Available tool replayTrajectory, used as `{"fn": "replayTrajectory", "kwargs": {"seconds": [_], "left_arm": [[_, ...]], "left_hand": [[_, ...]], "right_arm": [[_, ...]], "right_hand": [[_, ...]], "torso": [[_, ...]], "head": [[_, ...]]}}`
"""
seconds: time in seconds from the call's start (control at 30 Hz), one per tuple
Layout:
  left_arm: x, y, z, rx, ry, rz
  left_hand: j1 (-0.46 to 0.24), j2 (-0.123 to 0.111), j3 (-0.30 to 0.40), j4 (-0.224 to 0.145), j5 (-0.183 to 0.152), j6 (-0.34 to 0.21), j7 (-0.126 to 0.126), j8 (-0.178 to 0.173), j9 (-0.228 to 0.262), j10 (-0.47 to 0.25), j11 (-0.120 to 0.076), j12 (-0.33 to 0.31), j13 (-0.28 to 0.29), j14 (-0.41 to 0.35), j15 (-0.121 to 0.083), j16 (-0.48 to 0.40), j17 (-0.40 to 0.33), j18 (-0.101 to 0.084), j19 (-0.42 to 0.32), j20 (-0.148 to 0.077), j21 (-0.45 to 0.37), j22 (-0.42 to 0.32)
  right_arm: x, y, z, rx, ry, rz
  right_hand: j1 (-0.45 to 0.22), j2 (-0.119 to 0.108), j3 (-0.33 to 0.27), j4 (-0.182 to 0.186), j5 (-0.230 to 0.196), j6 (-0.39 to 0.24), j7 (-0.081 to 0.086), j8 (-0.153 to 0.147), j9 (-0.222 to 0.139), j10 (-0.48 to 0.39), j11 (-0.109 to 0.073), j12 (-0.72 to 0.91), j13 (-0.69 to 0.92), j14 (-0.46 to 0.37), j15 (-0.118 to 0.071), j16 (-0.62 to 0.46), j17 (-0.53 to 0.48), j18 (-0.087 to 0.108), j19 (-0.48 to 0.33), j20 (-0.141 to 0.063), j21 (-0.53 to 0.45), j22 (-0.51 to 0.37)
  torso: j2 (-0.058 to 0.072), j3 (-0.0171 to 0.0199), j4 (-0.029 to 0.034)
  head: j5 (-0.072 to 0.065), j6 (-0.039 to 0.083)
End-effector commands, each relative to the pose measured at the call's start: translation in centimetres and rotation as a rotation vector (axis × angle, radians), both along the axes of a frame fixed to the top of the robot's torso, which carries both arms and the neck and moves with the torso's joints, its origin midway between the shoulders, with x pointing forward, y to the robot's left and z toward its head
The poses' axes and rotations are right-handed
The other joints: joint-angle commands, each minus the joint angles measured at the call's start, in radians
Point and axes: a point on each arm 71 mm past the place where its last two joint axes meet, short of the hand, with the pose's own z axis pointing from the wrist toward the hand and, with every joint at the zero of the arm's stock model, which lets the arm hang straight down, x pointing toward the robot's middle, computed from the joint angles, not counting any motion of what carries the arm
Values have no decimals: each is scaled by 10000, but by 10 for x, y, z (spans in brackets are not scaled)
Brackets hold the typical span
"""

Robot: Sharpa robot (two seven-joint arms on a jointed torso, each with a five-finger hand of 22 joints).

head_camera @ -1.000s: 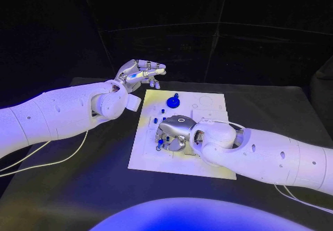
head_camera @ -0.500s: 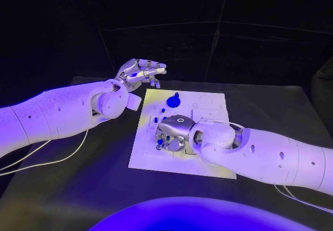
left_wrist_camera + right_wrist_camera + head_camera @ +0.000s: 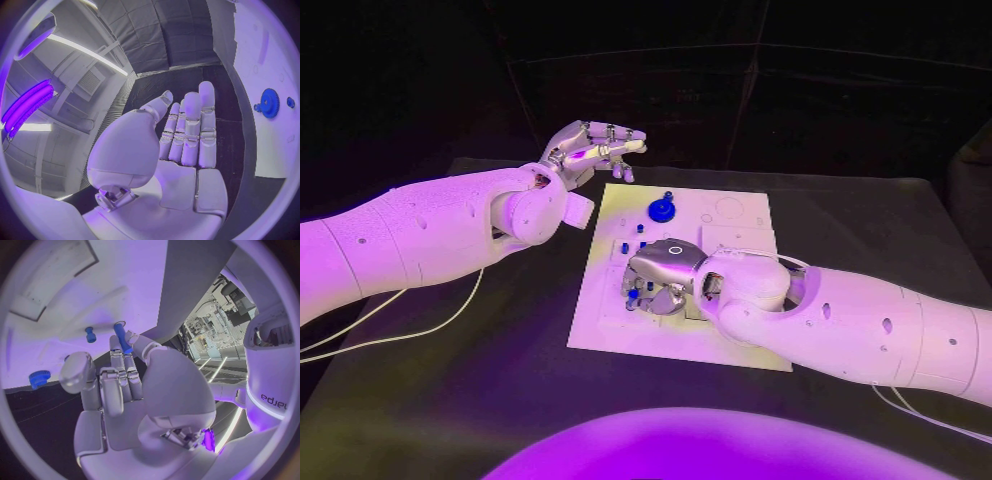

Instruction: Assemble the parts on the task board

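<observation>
The white task board (image 3: pixel 623 335) lies in the middle of the black table. A blue gear (image 3: pixel 661 211) (image 3: pixel 270 102) sits near its far edge. My right hand (image 3: pixel 669 268) is down on the board's middle, fingers curled, and in the right wrist view it pinches a slim blue peg (image 3: pixel 123 338) at its fingertips over the board (image 3: pixel 75 295). A short blue pin (image 3: pixel 90 334) and a blue knob (image 3: pixel 39 378) sit close by. Small blue parts (image 3: pixel 635 296) show beside the hand. My left hand (image 3: pixel 596 150) (image 3: pixel 187 135) is raised beyond the board's far left corner and holds nothing.
Two more small blue pieces (image 3: pixel 632 240) stand on the board between the gear and my right hand. White cables (image 3: pixel 387 335) run across the table at the near left. The board's right half (image 3: pixel 740 215) has pale recesses.
</observation>
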Motion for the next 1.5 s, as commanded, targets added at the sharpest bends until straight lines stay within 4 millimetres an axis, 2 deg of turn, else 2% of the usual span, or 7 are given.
{"fn": "replayTrajectory", "kwargs": {"seconds": [0.03, 1.07, 1.5], "left_arm": [[0, -1, 1, -90, -14, -97], [0, -1, 1, -87, -20, -83], [0, -1, 1, -84, -15, -82]], "left_hand": [[67, -1, -7, -50, 6, -10, 45, 50, -9, -61, -21, 16, -10, -49, 16, -24, -8, 136, 33, -57, -36, -10], [67, -1, -7, -50, 6, -10, 45, 50, -9, -61, -21, 16, -10, -49, 16, -24, -8, 136, 33, -57, -36, -10], [67, -1, -7, -50, 6, -10, 45, 50, -9, -61, -21, 16, -10, -49, 16, -24, -8, 136, 33, -57, -36, -10]], "right_arm": [[0, 0, 1, 21, -202, -18], [-4, 1, 2, -47, -213, 139], [-5, 3, 0, -326, -66, 229]], "right_hand": [[21, -56, 66, 5, 79, 67, 41, 27, 10, 51, 4, -55, 6, 1022, -35, 25, 2635, 29, 12, -6, 52, 3], [24, -65, 82, -9, 130, 72, 45, 20, 10, 62, 7, -75, 8, 1022, -33, 25, 2635, 31, 6, -5, 49, -5], [13, -84, 86, -17, 161, 81, 49, 15, 10, 73, 11, -93, 9, 1022, -30, 25, 2635, 35, -4, -6, 42, -23]], "torso": [[-1, 8, -6], [5, 3, -4], [6, 2, -2]], "head": [[11, -6], [27, -62], [37, -127]]}}
